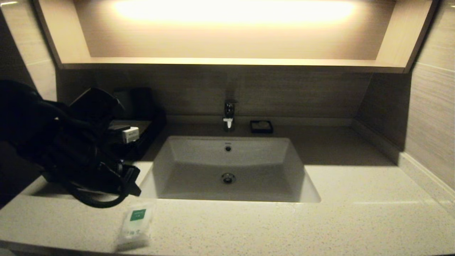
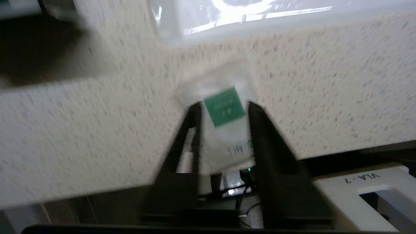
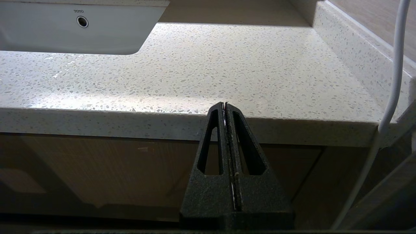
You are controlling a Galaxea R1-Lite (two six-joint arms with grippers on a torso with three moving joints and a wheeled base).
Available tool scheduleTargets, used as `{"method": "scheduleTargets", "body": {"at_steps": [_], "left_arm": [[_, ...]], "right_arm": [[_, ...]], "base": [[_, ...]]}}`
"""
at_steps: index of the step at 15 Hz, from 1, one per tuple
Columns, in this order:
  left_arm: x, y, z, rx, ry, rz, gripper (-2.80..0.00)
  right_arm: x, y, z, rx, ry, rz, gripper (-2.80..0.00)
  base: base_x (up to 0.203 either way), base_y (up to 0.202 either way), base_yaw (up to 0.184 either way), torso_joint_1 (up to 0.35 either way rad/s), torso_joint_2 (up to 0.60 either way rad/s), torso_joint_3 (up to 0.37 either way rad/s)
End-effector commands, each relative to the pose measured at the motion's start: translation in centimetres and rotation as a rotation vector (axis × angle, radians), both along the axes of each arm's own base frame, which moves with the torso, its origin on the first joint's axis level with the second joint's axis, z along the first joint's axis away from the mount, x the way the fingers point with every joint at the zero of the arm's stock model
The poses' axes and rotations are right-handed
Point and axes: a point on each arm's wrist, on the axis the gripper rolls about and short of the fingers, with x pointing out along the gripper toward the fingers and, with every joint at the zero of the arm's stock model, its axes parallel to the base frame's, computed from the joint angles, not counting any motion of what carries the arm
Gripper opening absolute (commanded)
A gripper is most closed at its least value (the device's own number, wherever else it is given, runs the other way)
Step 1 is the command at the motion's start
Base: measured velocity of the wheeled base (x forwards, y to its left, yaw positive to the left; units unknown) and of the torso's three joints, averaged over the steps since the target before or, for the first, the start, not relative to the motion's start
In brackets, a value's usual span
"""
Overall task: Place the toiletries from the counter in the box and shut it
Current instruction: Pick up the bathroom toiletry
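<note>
A whitish clear-plastic packet [image 1: 137,222] with a green square label lies on the speckled counter [image 1: 355,213] near its front edge, left of the sink. My left gripper [image 1: 134,183] hovers just above and behind it, open. In the left wrist view the packet [image 2: 224,107] shows between the two spread fingers [image 2: 195,110], untouched. The black box [image 1: 145,138] stands at the back left, partly hidden by my left arm, with a small white item [image 1: 130,134] in it. The long narrow packet is not identifiable. My right gripper [image 3: 225,104] is shut and empty, in front of the counter's front edge.
The white sunken sink [image 1: 231,167] fills the middle, with a tap [image 1: 229,113] behind it. A small black square dish [image 1: 261,126] sits at the back wall. A low wall ledge [image 1: 419,167] bounds the counter on the right.
</note>
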Motion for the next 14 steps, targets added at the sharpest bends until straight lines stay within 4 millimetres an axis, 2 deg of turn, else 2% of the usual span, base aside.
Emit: {"method": "scheduleTargets", "body": {"at_steps": [1, 4, 7, 14], "left_arm": [[-1.1, -0.9, -0.4, -0.008, 0.032, 0.026, 0.00], [-2.2, -2.1, -0.9, -0.021, 0.100, 0.114, 0.00], [-2.7, -2.4, -1.3, -0.013, 0.171, 0.204, 0.00], [-1.7, -2.8, -3.2, 0.065, 0.191, 0.257, 0.00]], "right_arm": [[0.0, 0.0, 0.0, 0.000, 0.002, 0.001, -2.80], [0.0, 0.0, 0.0, 0.000, 0.002, 0.001, -2.80], [0.0, 0.0, 0.0, 0.000, 0.002, 0.001, -2.80], [0.0, 0.0, 0.0, 0.000, 0.002, 0.001, -2.80]], "base": [[0.000, 0.000, 0.000, 0.000, 0.00, 0.000], [0.000, 0.000, 0.000, 0.000, 0.00, 0.000], [0.000, 0.000, 0.000, 0.000, 0.00, 0.000], [0.000, 0.000, 0.000, 0.000, 0.00, 0.000]]}}
